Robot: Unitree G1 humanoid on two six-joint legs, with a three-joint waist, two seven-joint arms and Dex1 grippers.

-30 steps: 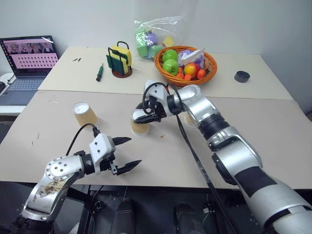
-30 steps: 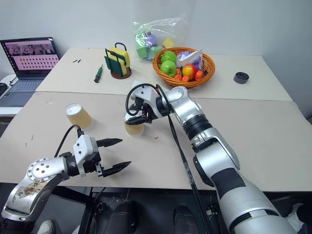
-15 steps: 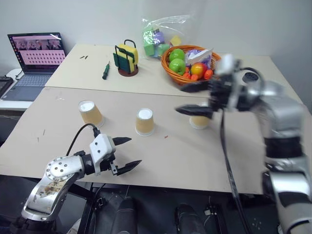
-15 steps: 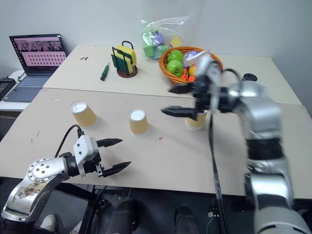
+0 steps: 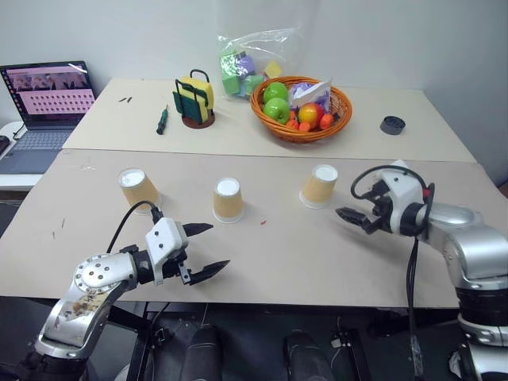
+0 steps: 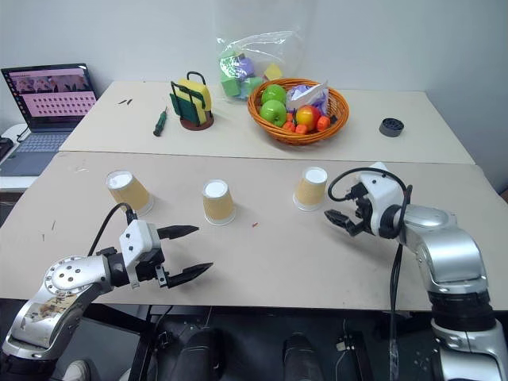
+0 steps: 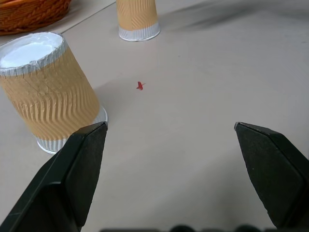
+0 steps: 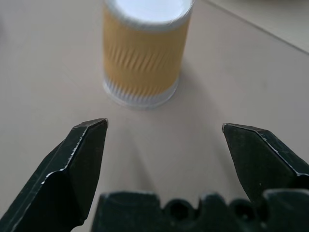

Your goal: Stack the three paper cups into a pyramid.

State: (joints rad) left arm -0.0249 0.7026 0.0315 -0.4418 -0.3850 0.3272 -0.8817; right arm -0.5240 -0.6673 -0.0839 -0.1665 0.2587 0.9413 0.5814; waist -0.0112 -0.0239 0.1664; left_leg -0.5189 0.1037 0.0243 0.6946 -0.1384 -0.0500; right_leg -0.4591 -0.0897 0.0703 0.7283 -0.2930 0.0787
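Three paper cups stand apart, inverted, fruit basket behind them; left gripper and right gripper both gape empty.

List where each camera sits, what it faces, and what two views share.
Head eyes: above, looking down at the table; both arms show.
Left wrist: along the open left gripper toward the middle cup.
Right wrist: along the open right gripper toward the right cup.
Shared: the right cup stands far off in the left wrist view too.
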